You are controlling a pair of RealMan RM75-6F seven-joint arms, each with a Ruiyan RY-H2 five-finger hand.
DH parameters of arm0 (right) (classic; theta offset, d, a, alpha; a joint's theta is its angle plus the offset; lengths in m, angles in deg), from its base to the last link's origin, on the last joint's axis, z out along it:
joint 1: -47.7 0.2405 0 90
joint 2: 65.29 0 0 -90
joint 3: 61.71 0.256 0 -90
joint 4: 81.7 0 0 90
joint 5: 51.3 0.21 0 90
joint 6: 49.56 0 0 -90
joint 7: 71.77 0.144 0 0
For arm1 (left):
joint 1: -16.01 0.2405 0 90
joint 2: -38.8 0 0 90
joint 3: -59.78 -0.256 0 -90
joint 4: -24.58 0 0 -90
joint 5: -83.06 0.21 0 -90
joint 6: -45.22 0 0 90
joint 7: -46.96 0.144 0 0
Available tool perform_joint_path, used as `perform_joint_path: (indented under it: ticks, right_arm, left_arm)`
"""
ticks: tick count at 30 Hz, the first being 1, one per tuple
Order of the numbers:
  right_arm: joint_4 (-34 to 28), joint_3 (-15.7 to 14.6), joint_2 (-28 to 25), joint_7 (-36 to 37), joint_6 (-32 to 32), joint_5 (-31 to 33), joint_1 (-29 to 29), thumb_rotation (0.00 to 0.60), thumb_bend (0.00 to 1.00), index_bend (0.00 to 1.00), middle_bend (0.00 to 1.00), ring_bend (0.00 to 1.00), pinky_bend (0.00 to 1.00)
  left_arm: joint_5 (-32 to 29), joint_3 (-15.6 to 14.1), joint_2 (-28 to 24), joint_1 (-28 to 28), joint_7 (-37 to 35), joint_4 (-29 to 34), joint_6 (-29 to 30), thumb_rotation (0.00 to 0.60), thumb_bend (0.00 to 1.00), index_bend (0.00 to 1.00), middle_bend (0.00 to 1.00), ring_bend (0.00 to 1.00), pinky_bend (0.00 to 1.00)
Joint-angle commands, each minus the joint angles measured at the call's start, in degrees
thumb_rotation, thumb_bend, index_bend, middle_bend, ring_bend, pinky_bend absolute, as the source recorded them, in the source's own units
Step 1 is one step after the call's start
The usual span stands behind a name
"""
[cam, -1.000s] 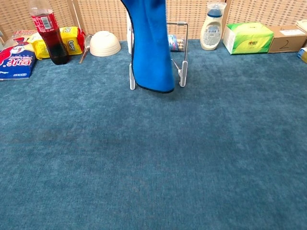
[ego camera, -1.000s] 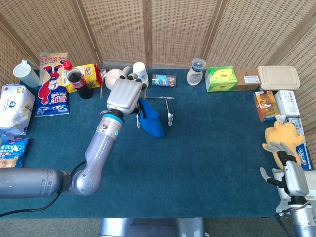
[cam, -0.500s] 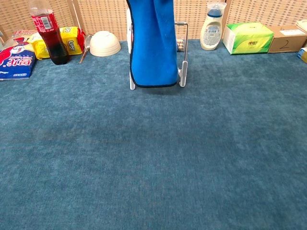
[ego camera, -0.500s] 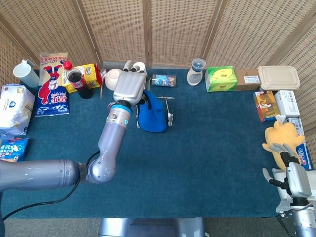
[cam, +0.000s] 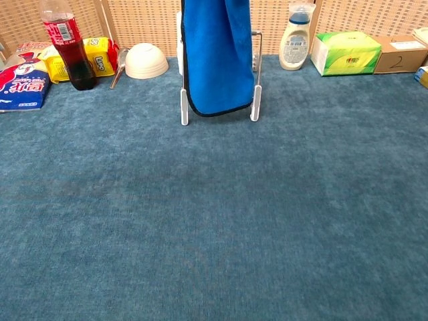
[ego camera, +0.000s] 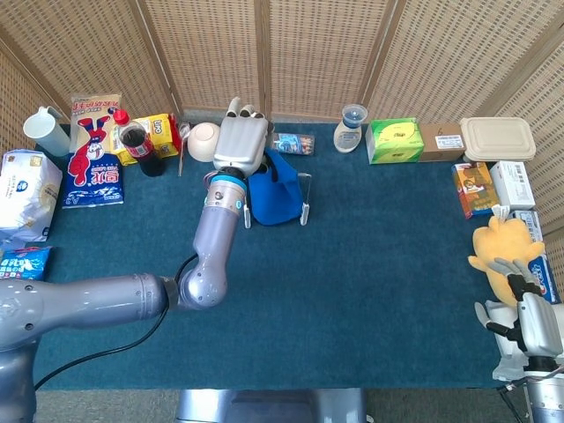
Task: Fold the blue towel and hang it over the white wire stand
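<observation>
One blue towel (cam: 217,53), folded, hangs between the two uprights of one white wire stand (cam: 255,100) at the back of the tabletop (cam: 214,221); its lower edge ends above the stand's feet. Left hand (ego camera: 241,141) sits over the towel's top, grasping it as far as the head view shows. Right hand (ego camera: 522,291) low at the right edge, empty, fingers loosely spread. Back row: one cola bottle (cam: 65,43), one white bowl (cam: 146,61), one green tissue box (cam: 346,52).
</observation>
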Motion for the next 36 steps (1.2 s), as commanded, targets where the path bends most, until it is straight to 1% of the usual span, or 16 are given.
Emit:
perform_joint_path:
  ticks: [1, 4, 15, 30, 36]
  right_arm:
    - [-0.1, 0.0, -0.1, -0.2, 0.0, 0.1, -0.1, 0.600, 0.33, 0.20, 0.16, 0.00, 0.00]
    - [-0.3, 0.0, -0.2, -0.5, -0.1, 0.4, -0.4, 0.600, 0.33, 0.20, 0.16, 0.00, 0.00]
    - [-1.2, 0.2, -0.7, -1.9, -0.3, 1.0, -0.9, 0.600, 0.33, 0.19, 0.16, 0.00, 0.00]
    - [-2.7, 0.3, -1.4, -3.6, -0.2, 1.6, -1.4, 0.600, 0.33, 0.19, 0.16, 0.00, 0.00]
    - [-3.4, 0.4, -1.9, -4.2, -0.4, 1.9, -1.7, 0.600, 0.33, 0.19, 0.16, 0.00, 0.00]
  left_arm:
    - [2.4, -0.2, 2.8, -0.6, -1.0, -4.4, -1.4, 0.600, 0.33, 0.65, 0.36, 0.17, 0.00]
    - [4.3, -0.5, 4.7, -1.1, -1.5, -8.3, -2.1, 0.600, 0.33, 0.65, 0.36, 0.17, 0.00]
    - [7.8, 1.0, 10.7, -1.9, -4.8, -21.0, -7.1, 0.600, 0.33, 0.63, 0.36, 0.16, 0.00]
    - [11.5, 0.9, 18.1, -2.5, -5.5, -34.4, -12.7, 0.600, 0.33, 0.62, 0.33, 0.14, 0.00]
    - [13.0, 1.5, 20.7, -2.8, -5.9, -40.0, -14.3, 0.600, 0.33, 0.57, 0.31, 0.12, 0.00]
